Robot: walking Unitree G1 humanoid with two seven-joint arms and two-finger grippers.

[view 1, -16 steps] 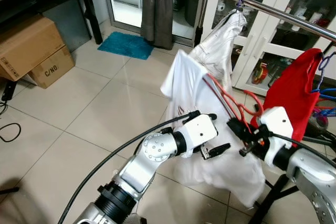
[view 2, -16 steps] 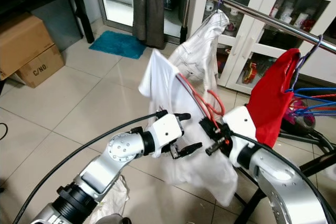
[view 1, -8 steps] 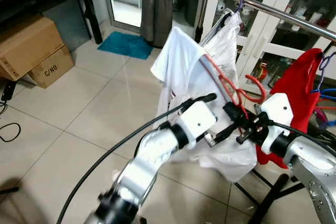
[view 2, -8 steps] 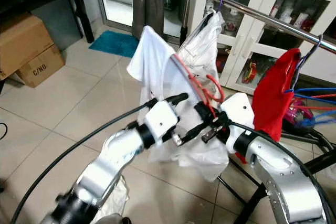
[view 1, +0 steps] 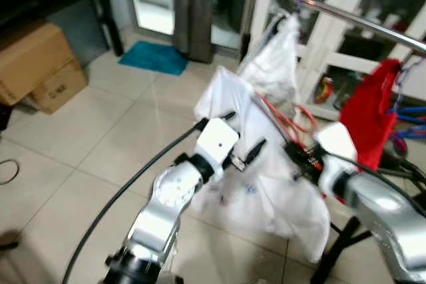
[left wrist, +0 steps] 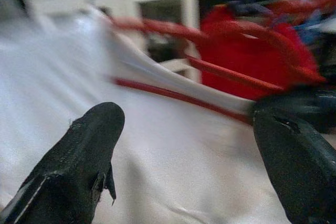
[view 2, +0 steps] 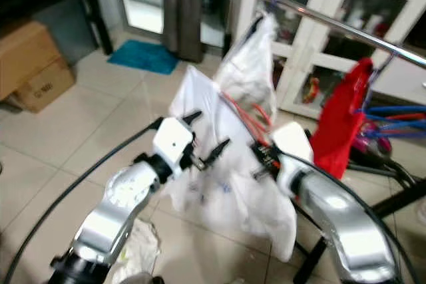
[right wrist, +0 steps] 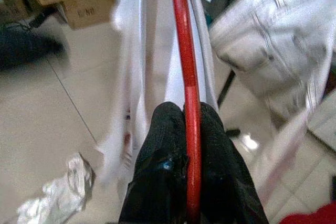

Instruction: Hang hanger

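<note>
Right hand (right wrist: 190, 145) pinching the red hanger (right wrist: 184, 72), white shirt (view 1: 266, 184) draped on it

Left hand (view 1: 241, 152) spread wide against the shirt. Rail (view 1: 359, 19) sits around 1 o'clock; frames are blurry, but the hanger looks below it.

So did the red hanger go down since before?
No. The red hanger, pinched in the right gripper, sits about as high against the metal rail as half a second ago, white shirt hanging with it.
</note>
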